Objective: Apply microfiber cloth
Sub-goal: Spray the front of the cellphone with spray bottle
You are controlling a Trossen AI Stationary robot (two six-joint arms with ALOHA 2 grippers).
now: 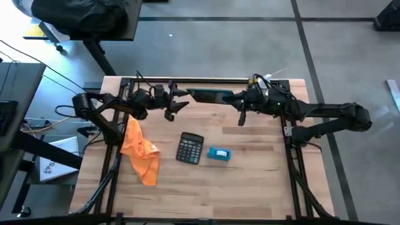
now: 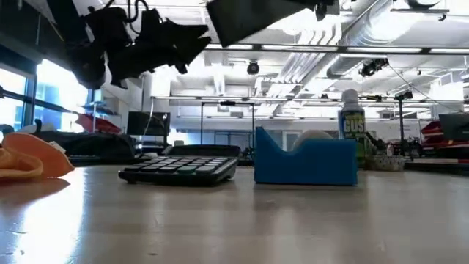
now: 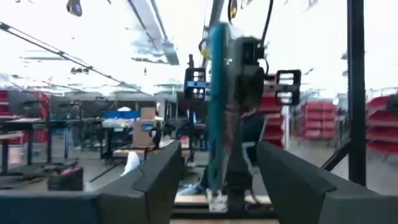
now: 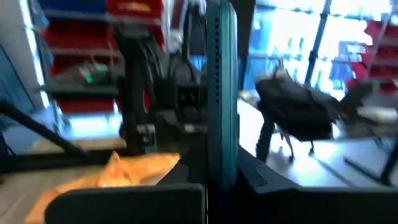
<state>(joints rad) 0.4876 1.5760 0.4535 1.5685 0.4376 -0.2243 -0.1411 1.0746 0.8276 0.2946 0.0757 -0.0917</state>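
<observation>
the bright orange microfiber cloth [image 1: 140, 152] lies crumpled on the light wooden table [image 1: 250, 187], out toward nine o'clock from the table's middle in the overhead view; it is a long, wrinkled heap, narrow at its far end and spreading into soft folds toward its near end, with one corner trailing toward six o'clock. in the low view only its rounded, folded edge [image 2: 29, 163] shows at the side, resting on the tabletop. just beside it at three o'clock sits the flat black calculator with a small screen [image 1: 190, 149], close to the cloth but apart from it, and further toward three o'clock the small blue tape dispenser with a white roll [image 1: 219, 154]. nothing touches the cloth. the left gripper [image 1: 178, 105] hangs above the table's far edge, around eleven o'clock from the centre, its dark fingers spread wide and empty. the right gripper [image 1: 229, 97] is at about one o'clock, clamped on the thin teal tablet-like slab [image 1: 209, 95], which reaches across toward the left gripper; in the right wrist view the slab [image 4: 222, 93] stands edge-on between the fingers, with the orange cloth [image 4: 118, 174] visible on the wood behind it. in the left wrist view the same slab [image 3: 217, 106] shows edge-on straight ahead.
</observation>
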